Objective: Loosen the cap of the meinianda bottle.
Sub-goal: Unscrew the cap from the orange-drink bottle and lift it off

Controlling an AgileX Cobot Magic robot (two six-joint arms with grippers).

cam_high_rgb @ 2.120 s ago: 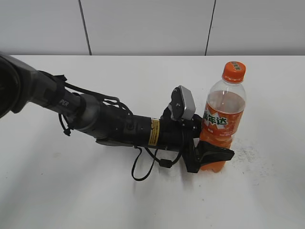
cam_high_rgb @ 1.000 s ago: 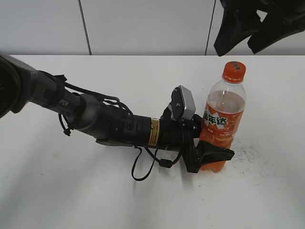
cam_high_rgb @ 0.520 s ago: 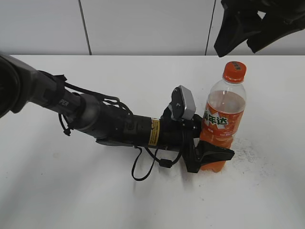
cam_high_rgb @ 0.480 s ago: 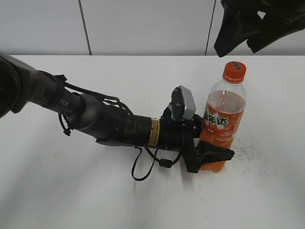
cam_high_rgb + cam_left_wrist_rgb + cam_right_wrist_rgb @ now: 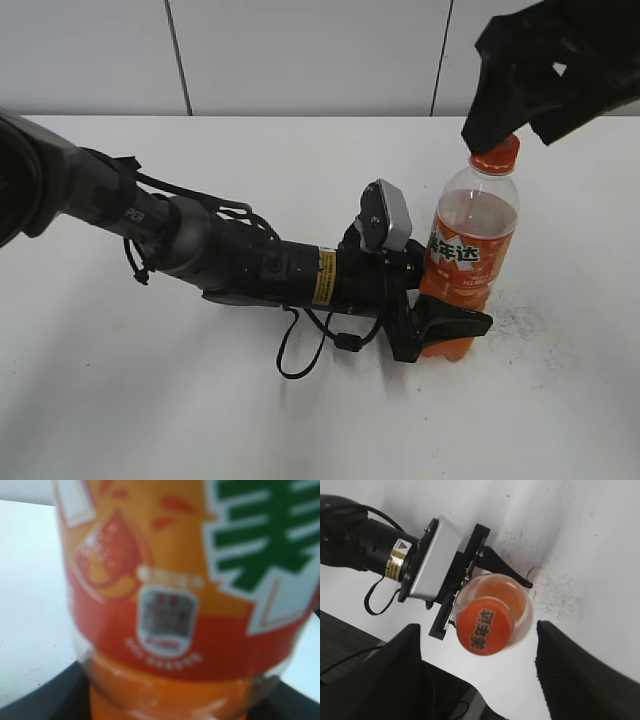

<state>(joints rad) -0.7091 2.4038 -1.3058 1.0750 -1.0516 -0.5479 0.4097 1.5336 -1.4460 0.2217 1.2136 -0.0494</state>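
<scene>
Exterior view: right pincer (image 5: 505, 128) hides the cap (image 5: 497, 155) top (fingers spread).

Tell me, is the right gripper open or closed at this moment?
Open. In the right wrist view the right gripper has its fingers spread wide on both sides of the cap, without touching it.

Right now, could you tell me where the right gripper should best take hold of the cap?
Probably the ribbed side of the cap, coming straight down from above: the meinianda bottle stands upright, held low by the left gripper, and the open right gripper hangs over it.
</scene>
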